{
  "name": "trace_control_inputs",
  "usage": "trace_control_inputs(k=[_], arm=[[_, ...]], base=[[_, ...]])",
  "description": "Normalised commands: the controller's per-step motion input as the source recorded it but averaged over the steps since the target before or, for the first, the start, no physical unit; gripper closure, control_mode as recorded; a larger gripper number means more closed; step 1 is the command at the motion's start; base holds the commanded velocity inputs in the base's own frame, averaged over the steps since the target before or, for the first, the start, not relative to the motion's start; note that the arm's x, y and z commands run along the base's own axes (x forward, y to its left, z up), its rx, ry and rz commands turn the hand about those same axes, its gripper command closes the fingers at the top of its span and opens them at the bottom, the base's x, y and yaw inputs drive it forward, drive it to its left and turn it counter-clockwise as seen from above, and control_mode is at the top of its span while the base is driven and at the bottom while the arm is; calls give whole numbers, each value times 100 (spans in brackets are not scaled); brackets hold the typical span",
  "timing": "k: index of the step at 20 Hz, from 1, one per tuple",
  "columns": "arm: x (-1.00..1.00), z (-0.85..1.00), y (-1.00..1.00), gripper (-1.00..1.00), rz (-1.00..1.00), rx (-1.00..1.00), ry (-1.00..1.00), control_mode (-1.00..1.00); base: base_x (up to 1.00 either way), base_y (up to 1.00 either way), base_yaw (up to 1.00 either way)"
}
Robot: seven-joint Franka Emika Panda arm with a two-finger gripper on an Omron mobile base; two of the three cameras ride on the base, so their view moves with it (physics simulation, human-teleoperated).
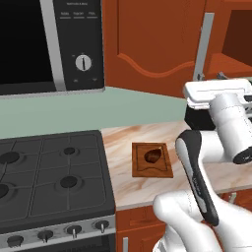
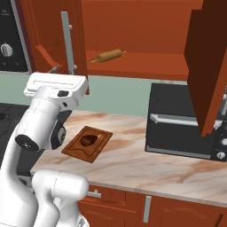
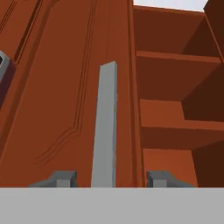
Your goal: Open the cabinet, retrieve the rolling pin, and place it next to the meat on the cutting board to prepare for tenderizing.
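Here the gripper [image 3: 109,179] was seen spread around the left door's handle [image 3: 105,127], clear of it. Before the rolling pin [image 2: 108,56] could be reached, a straight withdrawal from the cabinet [image 2: 133,26] was judged best.

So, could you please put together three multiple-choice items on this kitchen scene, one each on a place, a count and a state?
1. Where does the rolling pin lie?
A. On the cutting board
B. On a shelf inside the cabinet
C. On the stove

2. How many pieces of meat are on the cutting board?
A. One
B. Two
C. Three

3. How do the pincer fingers stand around the cabinet door's grey handle?
A. Clamped on it
B. Apart, one on each side
C. Both left of it

Answers: 1 B, the pin rests on the cabinet's lowest shelf; 2 A, a single lump of meat sits on the board; 3 B, the hand view shows a gap on each side of the bar.
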Motion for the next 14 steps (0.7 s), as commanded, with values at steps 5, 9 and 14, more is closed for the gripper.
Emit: trace_control_inputs(k=[5, 9, 14], arm=[[-57, 8, -65, -100, 11, 14, -7, -100], [-51, 9, -85, -100, 19, 11, -2, -100], [-36, 12, -58, -100, 27, 8, 0, -100]], base=[[0, 0, 0], [0, 0, 0], [0, 0, 0]])
